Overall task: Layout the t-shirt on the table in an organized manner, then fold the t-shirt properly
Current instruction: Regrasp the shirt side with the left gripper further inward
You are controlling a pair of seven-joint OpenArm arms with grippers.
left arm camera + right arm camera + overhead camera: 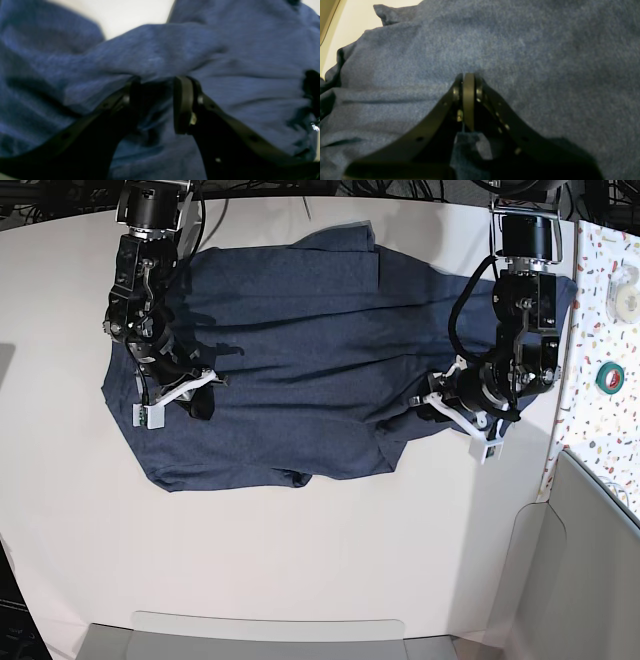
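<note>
Both arms reach down over the t-shirt (pixel 290 360), spread plain side up on the table (pixel 300 560). Left gripper (pixel 156 100): jaws parted around a raised fold, seemingly not yet clamped. Right gripper (pixel 468 100): jaws fully together, tips pressed onto the flat cloth.

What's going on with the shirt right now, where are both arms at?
The t-shirt lies spread but rumpled on the white table, plain side up. The right gripper is shut and pressed against the cloth; whether it pinches any is unclear. The left gripper sits at a bunched ridge of fabric with its jaws partly apart around a fold. Nothing is folded yet.
</note>
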